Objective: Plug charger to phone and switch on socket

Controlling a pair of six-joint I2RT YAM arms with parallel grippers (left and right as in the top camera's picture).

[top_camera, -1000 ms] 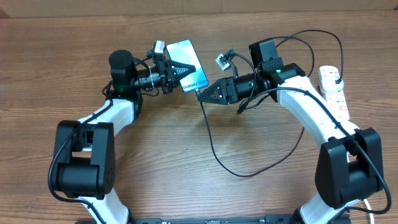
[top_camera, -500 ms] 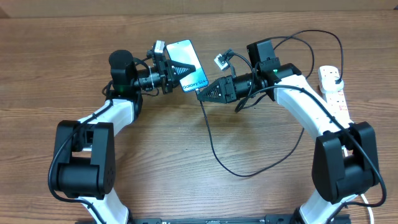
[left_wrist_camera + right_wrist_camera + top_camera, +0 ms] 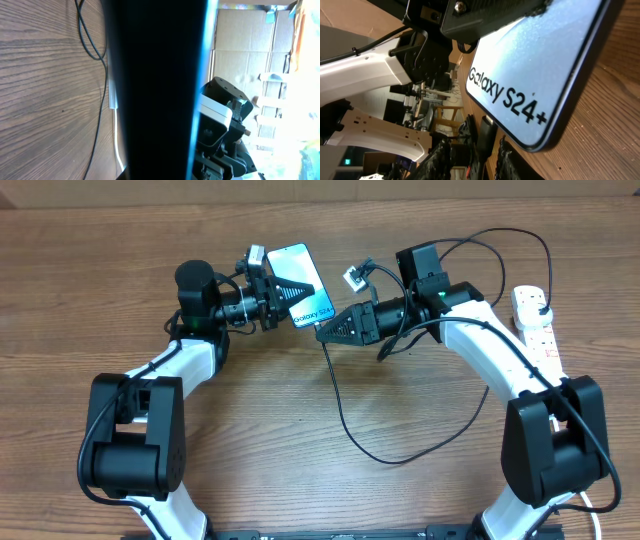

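phone (image 3: 535, 65) reads "Galaxy S24+", charger (image 3: 487, 132) tip near edge

The phone (image 3: 545, 65) shows "Galaxy S24+" in dark lettering on its light screen, at the six o'clock end in the overhead view (image 3: 311, 306). Reddish markings on the socket (image 3: 535, 320) are too small to read.

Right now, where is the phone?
In the overhead view the phone is at upper centre, clamped in the left gripper, with the right gripper just right of its bottom edge.
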